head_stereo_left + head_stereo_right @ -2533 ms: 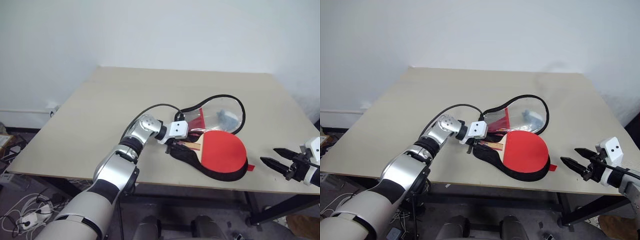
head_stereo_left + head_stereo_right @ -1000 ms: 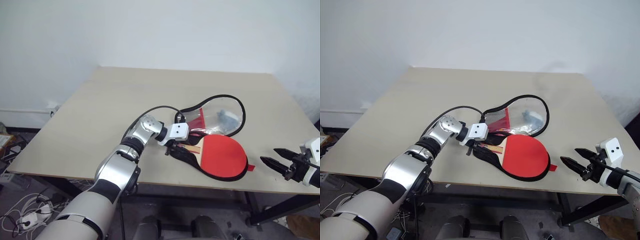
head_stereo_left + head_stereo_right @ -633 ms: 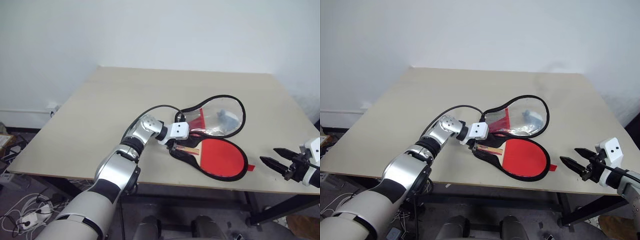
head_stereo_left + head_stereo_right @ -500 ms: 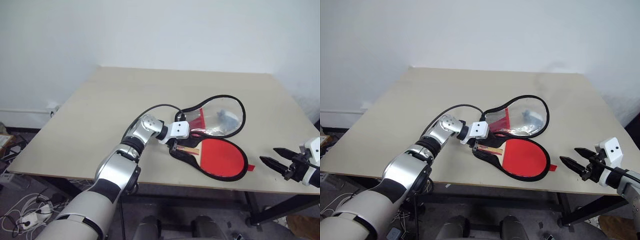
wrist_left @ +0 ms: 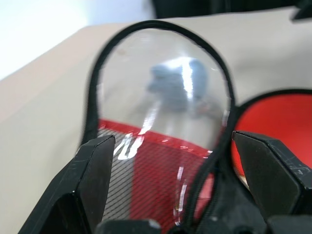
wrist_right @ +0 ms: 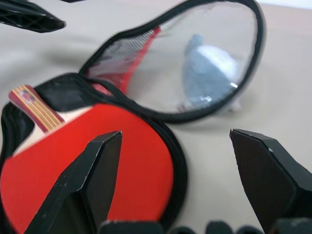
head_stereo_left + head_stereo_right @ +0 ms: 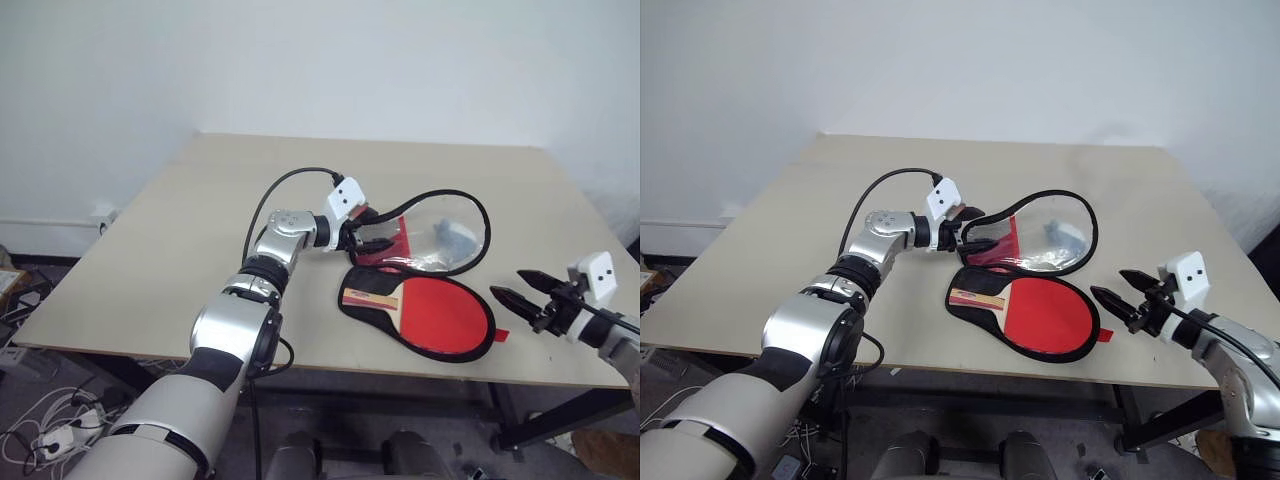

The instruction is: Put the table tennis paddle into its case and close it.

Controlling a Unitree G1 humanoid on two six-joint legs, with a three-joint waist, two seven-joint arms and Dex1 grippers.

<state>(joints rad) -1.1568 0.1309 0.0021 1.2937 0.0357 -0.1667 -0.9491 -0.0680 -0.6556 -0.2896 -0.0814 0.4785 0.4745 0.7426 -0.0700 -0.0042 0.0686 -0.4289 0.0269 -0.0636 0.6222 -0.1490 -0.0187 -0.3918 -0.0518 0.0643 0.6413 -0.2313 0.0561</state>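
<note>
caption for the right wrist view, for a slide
Open right gripper faces the paddle lying in the open case, clear flap folded back on the table.

Left gripper (image 5: 175,183) fingers (image 5: 90,183) stood wide apart, nothing between them. Beyond: case (image 5: 146,161) clear panel with black zipper rim, red mesh below, blurred white-grey lump (image 5: 173,85) behind panel. Red paddle (image 5: 268,117) beside, on beige table (image 5: 39,107).
</note>
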